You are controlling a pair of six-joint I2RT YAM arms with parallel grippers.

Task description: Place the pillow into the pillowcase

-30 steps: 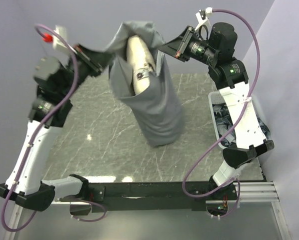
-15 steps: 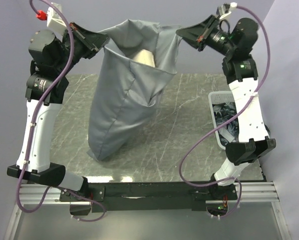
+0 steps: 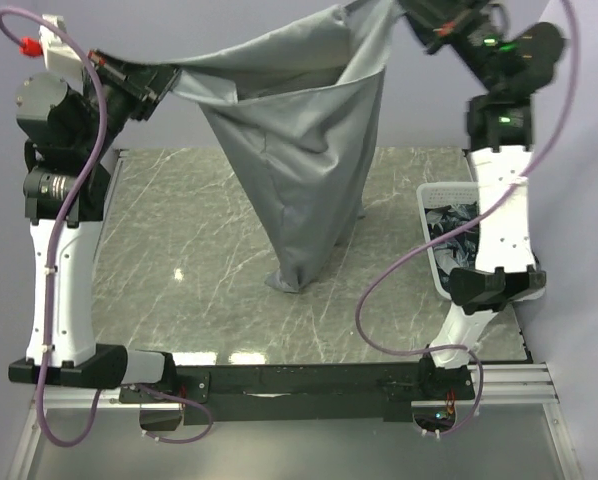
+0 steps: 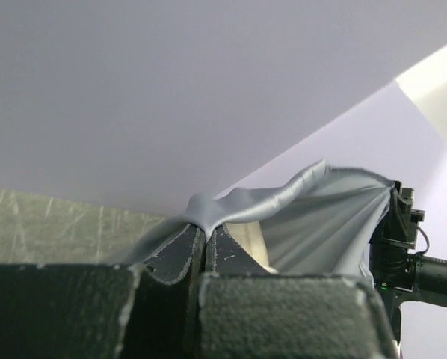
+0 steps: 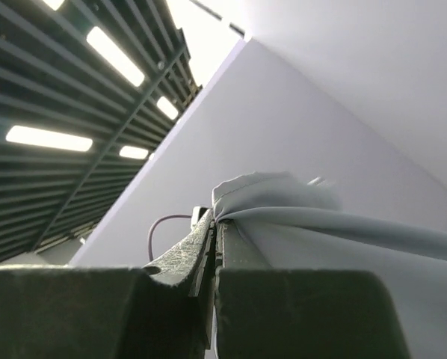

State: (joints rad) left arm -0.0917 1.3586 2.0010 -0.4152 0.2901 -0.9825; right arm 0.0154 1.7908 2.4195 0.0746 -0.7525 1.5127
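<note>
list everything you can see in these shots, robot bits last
pillowcase: one, grey, hanging over the table, stretched between both end effectors, lowest corner at the tabletop
pillow: one, cream, only a pale sliver inside the pillowcase mouth in the left wrist view, probably the pillow; hidden from above
table: one, grey marbled top, under the pillowcase
bin: one, white, at the table's right edge, dark patterned contents I can't identify
cables: two, purple, one along each arm
arms: two, white and black, raised high at either side
left end effector: black, shut on the pillowcase edge
right end effector: black, shut on the opposite edge
</note>
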